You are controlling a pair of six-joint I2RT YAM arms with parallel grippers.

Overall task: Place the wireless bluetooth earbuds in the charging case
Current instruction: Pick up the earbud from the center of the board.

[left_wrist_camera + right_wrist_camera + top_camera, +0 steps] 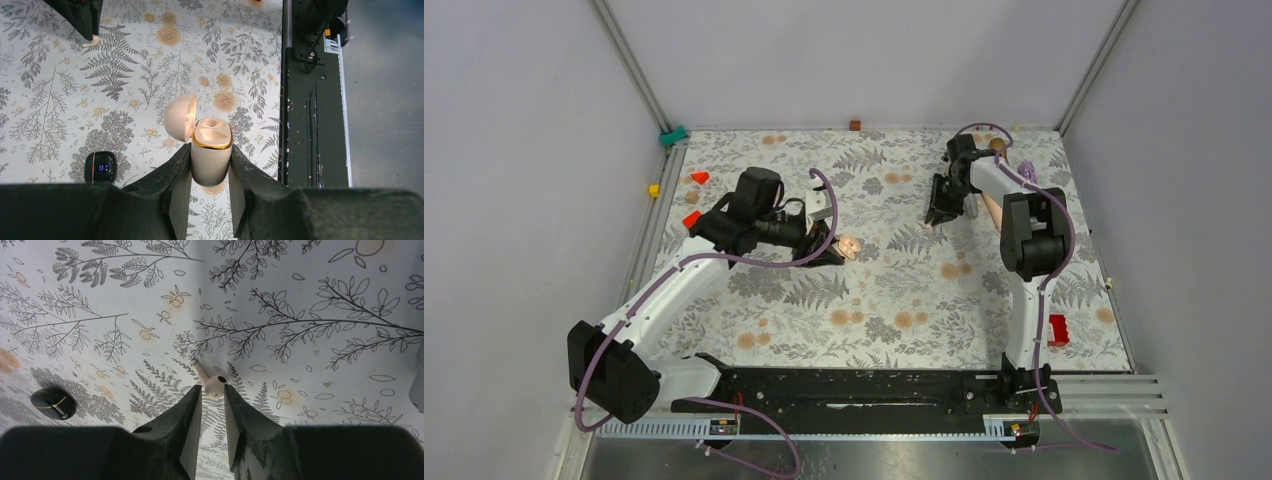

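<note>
My left gripper [211, 149] is shut on the charging case [211, 162], a cream case with a gold rim. It holds the case upright above the table, with the lid [180, 119] hinged open to the left. The case also shows in the top view [851, 245], at the left gripper [836, 250]. My right gripper [212, 387] is down at the table at the back right [941, 218]. Its fingertips are around the head of a white earbud [212, 380], whose stem points away. That earbud shows in the left wrist view [91, 43]. I see no second earbud.
A small black box with a lit blue display [100, 167] lies left of the case. The same black box lies left of the right gripper. Red pieces [699, 177], a yellow cube [654, 190] and a red block [1057, 328] lie near the table edges.
</note>
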